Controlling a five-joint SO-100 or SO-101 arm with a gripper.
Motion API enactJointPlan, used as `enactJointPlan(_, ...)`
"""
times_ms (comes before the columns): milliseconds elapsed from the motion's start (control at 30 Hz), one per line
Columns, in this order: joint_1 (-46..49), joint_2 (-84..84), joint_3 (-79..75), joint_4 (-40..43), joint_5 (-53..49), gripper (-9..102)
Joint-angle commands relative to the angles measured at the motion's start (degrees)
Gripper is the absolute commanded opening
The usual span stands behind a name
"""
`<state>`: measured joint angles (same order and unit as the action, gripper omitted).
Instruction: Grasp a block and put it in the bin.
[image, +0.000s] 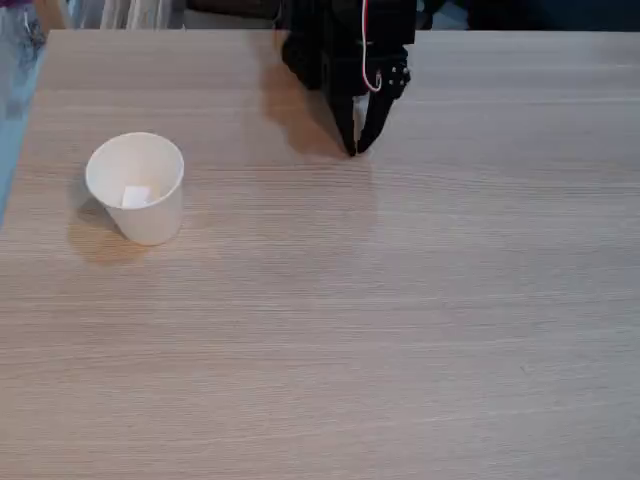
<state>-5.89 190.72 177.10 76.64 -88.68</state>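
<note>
Hanging at twelve o'clock, the gripper (355, 148) is pointing down, fingertips pressed together, empty. One cup (137, 187) at nine o'clock is holding one block (135, 195).

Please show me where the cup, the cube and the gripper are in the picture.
cup (152, 222): fixed view, on its outer front wall.
cube (135, 195): fixed view, on its top face, inside the cup.
gripper (354, 150): fixed view, midway between the fingertips, which meet just above the table.
</note>
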Motion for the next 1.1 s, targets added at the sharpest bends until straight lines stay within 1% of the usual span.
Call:
enactJointPlan(0, 0.1, 0.2, 0.8, 0.4, -0.6, 3)
enactJointPlan(1067, 0.1, 0.2, 0.8, 0.4, -0.6, 5)
